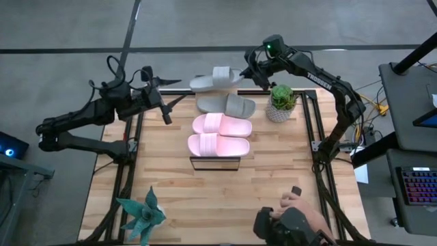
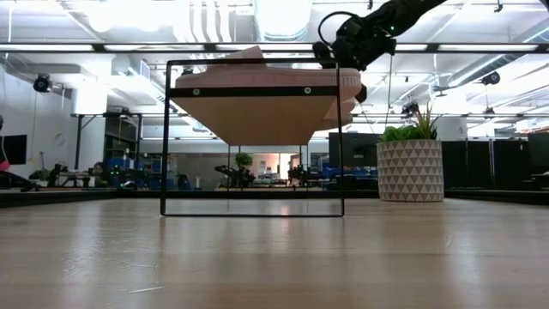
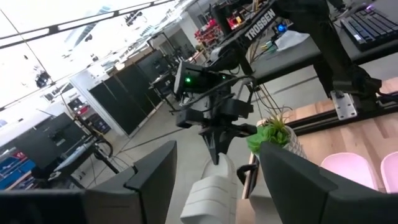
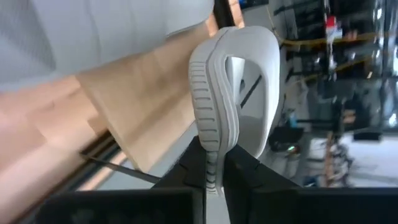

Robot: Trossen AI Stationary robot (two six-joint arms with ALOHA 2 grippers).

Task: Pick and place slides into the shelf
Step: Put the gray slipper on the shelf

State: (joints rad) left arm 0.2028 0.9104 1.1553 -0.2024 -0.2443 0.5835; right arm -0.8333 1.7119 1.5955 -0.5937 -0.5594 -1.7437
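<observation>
Slides line the shelf (image 1: 217,162) running toward the bench's far edge: two pink ones (image 1: 220,134) at the shelf's near end, a grey one (image 1: 227,104) past them, and a second grey slide (image 1: 216,78) at the far end, tilted and overhanging the bench's far edge. The right gripper (image 1: 248,72) has its fingers clenched on the end of that far grey slide. The left gripper (image 1: 172,101) hangs over the far left part of the bench with fingers released, holding nothing. A potted plant (image 1: 281,102) stands near the far right corner.
</observation>
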